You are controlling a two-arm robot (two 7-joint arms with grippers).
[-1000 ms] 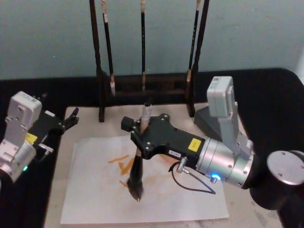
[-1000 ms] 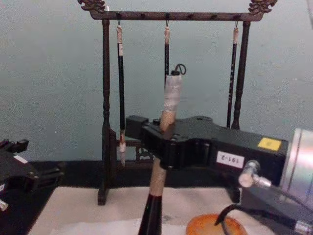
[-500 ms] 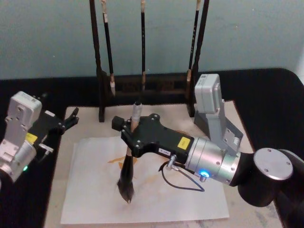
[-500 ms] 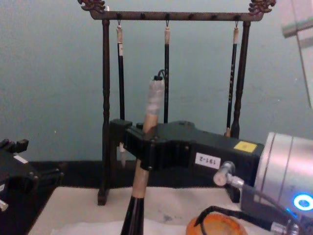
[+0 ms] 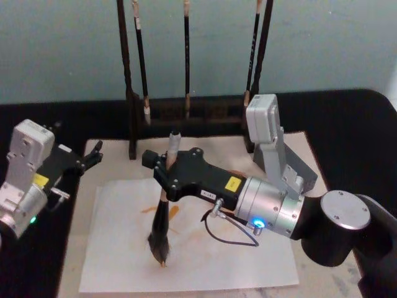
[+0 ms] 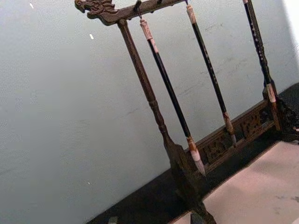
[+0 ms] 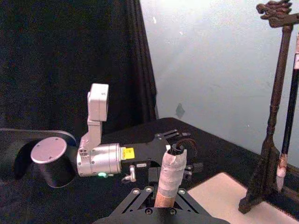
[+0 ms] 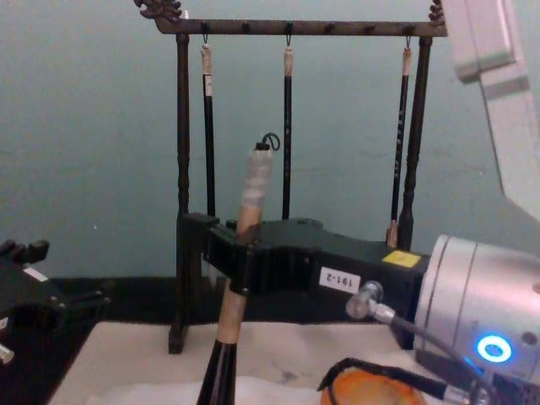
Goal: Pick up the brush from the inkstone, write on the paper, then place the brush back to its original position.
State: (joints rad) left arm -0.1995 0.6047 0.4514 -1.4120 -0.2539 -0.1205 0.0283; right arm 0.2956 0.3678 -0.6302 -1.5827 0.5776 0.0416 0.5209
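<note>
Pale blue-green wall (image 5: 62,49) closes off the far side, and below it a black tabletop (image 5: 347,124) spreads across the scene. A cream-pink mat (image 5: 111,158) lies on the tabletop. On its near half rests the paper (image 5: 236,264), a bright white sheet with a slightly wavy edge.

At the far edge of the mat stands a dark wooden rack (image 5: 130,93) with carved ends on its top bar. Three thin black brushes (image 5: 186,56) hang from it, tips down, clear of the mat.

Reaching in from the right, the right arm (image 5: 279,208) crosses over the paper toward the middle. The right gripper (image 5: 165,178) is clenched on the brush (image 5: 160,226), grasping its tan wooden handle just above the black lower shaft. A black cable (image 5: 231,237) loops under the arm.

On the left the left gripper (image 5: 92,156) sits parked at the mat's left edge, well apart from the paper, its fingers spread and holding nothing.

The brush leans a little — in the chest view its white-wrapped top and black loop tip to the right of the lower shaft. Its fat tuft points down at the near-left part of the paper, and the tip seems to touch the sheet.

Orange strokes (image 5: 155,209) mark the paper just beside the brush's shaft. Low in the chest view an orange dish (image 8: 371,390) shows beneath the right arm.
</note>
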